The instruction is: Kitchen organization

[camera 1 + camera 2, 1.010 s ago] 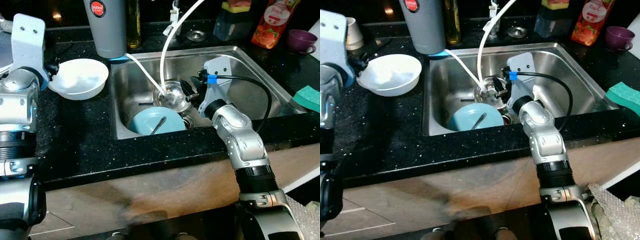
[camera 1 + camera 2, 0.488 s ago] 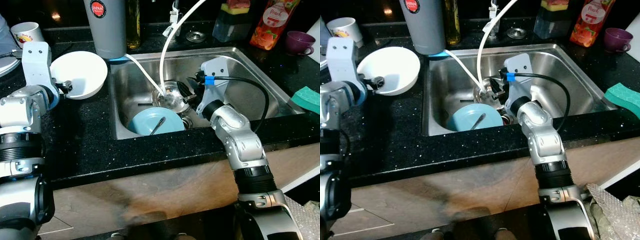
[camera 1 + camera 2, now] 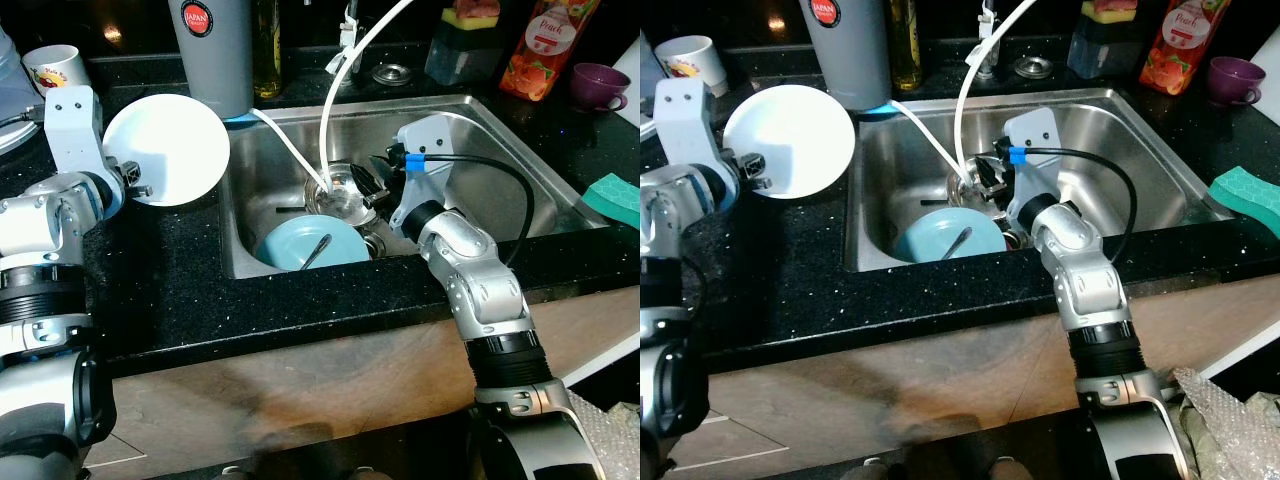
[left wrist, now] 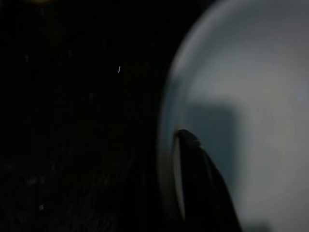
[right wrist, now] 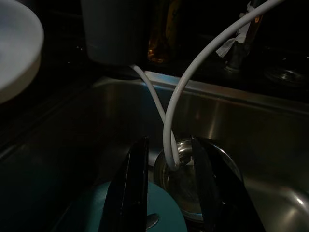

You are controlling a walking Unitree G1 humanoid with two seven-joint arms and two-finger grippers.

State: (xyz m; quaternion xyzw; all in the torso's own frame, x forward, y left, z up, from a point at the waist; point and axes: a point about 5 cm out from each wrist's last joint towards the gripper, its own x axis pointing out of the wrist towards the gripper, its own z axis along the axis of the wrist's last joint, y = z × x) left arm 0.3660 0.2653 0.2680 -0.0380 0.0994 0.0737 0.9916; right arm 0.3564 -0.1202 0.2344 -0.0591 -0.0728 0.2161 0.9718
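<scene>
One white bowl (image 3: 168, 150) in left gripper (image 3: 132, 178)

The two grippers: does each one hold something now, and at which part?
The left gripper holds the white bowl by its rim, tilted on edge above the counter. The right gripper holds nothing; its open fingers hover over the metal bowl in the sink.

Behind the sink — juice bottle (image 3: 547, 45), purple cup (image 3: 602, 82).

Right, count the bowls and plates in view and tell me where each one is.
At least 4: a white bowl gripped by the left gripper over the counter; a steel bowl and a blue plate in the sink; stacked dishes at the counter's far left. More may be hidden underneath.
</scene>
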